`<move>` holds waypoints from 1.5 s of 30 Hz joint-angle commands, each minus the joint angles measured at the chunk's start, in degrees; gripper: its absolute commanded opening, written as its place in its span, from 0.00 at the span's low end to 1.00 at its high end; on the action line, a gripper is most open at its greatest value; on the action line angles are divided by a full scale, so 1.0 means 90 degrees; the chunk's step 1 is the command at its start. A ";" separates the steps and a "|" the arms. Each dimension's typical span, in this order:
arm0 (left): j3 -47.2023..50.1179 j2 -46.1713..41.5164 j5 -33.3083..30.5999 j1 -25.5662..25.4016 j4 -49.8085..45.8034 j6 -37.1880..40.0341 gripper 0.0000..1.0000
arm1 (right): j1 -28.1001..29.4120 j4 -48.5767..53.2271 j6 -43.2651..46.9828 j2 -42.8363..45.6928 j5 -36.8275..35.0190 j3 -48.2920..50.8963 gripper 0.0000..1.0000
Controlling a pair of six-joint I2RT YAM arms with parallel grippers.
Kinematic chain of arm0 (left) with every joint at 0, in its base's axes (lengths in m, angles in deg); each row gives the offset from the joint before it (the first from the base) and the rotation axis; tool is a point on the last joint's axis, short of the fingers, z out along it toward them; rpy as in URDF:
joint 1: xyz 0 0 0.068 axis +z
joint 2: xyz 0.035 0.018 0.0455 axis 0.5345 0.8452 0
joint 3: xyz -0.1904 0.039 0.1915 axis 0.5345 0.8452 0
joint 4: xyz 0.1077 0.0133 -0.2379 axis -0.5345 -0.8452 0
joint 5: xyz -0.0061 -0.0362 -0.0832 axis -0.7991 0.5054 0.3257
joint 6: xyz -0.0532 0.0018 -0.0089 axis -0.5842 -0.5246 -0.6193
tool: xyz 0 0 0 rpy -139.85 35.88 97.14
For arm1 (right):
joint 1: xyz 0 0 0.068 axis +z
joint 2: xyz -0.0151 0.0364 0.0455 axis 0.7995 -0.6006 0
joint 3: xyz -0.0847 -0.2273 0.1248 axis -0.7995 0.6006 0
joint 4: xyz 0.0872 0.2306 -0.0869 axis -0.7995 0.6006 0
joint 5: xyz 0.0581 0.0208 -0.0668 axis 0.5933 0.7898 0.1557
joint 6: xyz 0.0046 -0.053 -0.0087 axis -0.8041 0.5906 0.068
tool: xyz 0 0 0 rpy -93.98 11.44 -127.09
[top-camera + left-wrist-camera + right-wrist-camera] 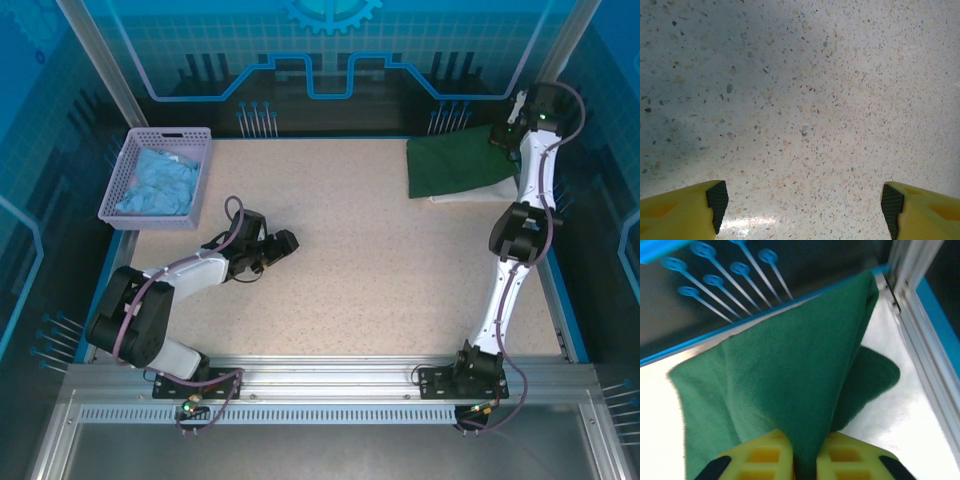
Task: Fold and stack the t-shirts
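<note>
1. Nearest the bases, the left gripper (288,242) hangs low over the bare table (380,260). Its fingers (715,200) are spread wide with nothing between them, and it is well apart from both shirts.
2. At the far left, a basket (118,190) holds a crumpled blue cloth (160,185). I cannot tell whether this is a shirt. If it is, it has not been folded.
3. In the far right corner, the green shirt (455,165) lies as a compact, roughly rectangular packet, so its folding looks largely done.
4. A strip of the white shirt (475,195) shows along the green one's near edge. The green shirt therefore seems to sit on top of the white, with the stack formed or nearly so.
5. The right gripper (805,467) is at that corner, by the packet's far right end. Its yellow fingers (760,457) are close together and pinch a fold of green cloth.
6. From the pinch, the cloth rises as a ridge and runs away toward the corner post. The rest drapes down on both sides, so that end is lifted, not flat.
7. What seems left is to lay that end down, let go, and square the packet over the white shirt. I judge the task to be near its end, unless the basket's cloth counts.
</note>
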 commanded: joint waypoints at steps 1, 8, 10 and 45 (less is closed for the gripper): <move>-0.0221 0.0081 0.0074 0.0058 -0.0219 -0.0003 0.83 | -0.0129 0.0062 -0.0043 -0.0381 -0.0473 -0.0210 0.28; -0.0145 -0.0314 -0.0269 0.0016 -0.0410 0.0053 0.87 | -0.0392 -0.0184 -0.0848 -0.0245 -0.1251 -0.0103 0.66; -0.0164 -0.0688 -0.0586 -0.0113 -0.0588 0.0173 0.90 | -0.0383 -0.0122 -0.1034 -0.0046 -0.1231 -0.0038 0.85; 0.2016 -0.2462 -0.2564 0.2402 0.2296 0.4006 0.99 | 0.2488 -0.8235 0.0484 0.6971 -0.1078 1.3167 1.00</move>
